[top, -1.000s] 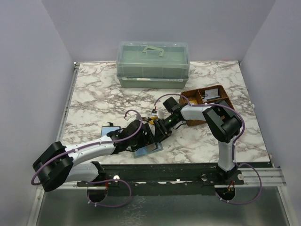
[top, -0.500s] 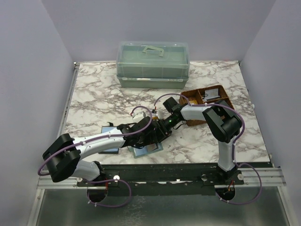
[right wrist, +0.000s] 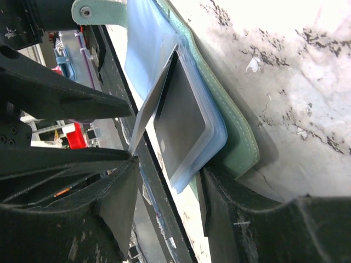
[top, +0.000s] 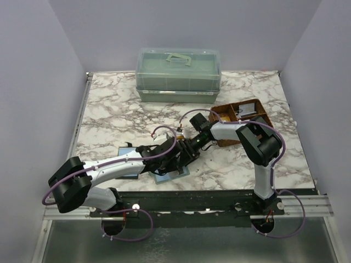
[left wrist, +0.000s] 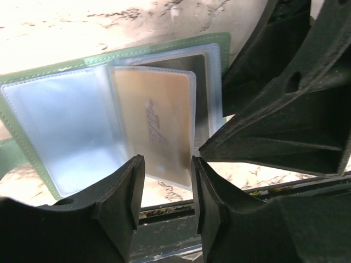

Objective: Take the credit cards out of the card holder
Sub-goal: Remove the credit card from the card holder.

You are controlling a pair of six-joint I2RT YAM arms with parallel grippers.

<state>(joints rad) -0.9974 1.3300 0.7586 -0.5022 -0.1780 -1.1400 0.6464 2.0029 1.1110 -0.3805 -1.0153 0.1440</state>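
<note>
The card holder (top: 176, 174) lies open on the desk (top: 109, 109), at its near edge, green cover down and clear sleeves (left wrist: 60, 126) facing up. Both tools meet over it.

The left tool (left wrist: 166, 161) hangs just above the holder's near side. Its fingers (left wrist: 118, 203) are parted a little, and the near end of a tan card (left wrist: 156, 126) shows in the gap. In the right wrist view this card (right wrist: 153, 104) tilts up out of the holder, its raised end reaching the tip of one left finger. Whether that tool has hold of it cannot be told.

The right tool (right wrist: 169, 170) sits at the holder's near-right corner with its jaws apart. One finger (right wrist: 230, 219) rests against the holder's green edge (right wrist: 241, 148), and a sleeve corner lies between the two. A dark card (right wrist: 189, 118) sits in that sleeve, below the tilted one.
</note>
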